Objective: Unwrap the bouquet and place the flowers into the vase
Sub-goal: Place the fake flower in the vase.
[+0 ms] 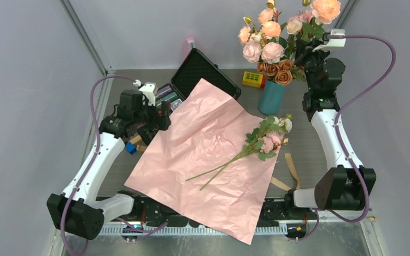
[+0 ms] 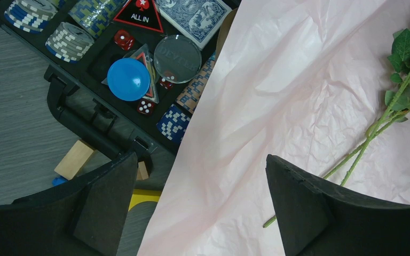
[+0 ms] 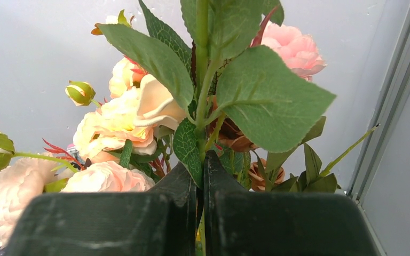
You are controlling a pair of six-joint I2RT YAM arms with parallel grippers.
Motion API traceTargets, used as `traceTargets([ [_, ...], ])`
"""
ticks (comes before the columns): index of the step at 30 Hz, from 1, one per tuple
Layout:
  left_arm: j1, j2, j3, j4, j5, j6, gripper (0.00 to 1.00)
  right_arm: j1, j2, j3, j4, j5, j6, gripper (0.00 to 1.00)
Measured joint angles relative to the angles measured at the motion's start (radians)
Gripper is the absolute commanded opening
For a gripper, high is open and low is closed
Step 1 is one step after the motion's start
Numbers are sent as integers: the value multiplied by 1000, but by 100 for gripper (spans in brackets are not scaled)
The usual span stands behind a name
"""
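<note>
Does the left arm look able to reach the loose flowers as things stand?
Probably yes: the left gripper is open at the edge of the pink paper, where the flowers lie uncovered.

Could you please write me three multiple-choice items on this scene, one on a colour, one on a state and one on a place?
1. What colour is the tall, slim glossy vase? A yellow; B teal-blue; C white.
2. What state is the right gripper in? A wide open; B shut on nothing; C shut on a green stem of the large pink-cream rose bunch.
3. Where does the small bunch of pink and white roses with thin green stems lie? A on the spread crinkled pink paper sheet; B inside the vase; C in the right gripper.
Answers: 1 B, it is teal-blue in the top view; 2 C, its fingers press together around a stem; 3 A, blooms and stems rest flat on the sheet.
</note>
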Motion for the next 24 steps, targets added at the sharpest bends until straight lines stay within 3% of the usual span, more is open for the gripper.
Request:
traceTargets([
  [24, 0, 11, -13, 1, 0, 0, 93, 10, -42, 29, -117, 107, 5, 0],
])
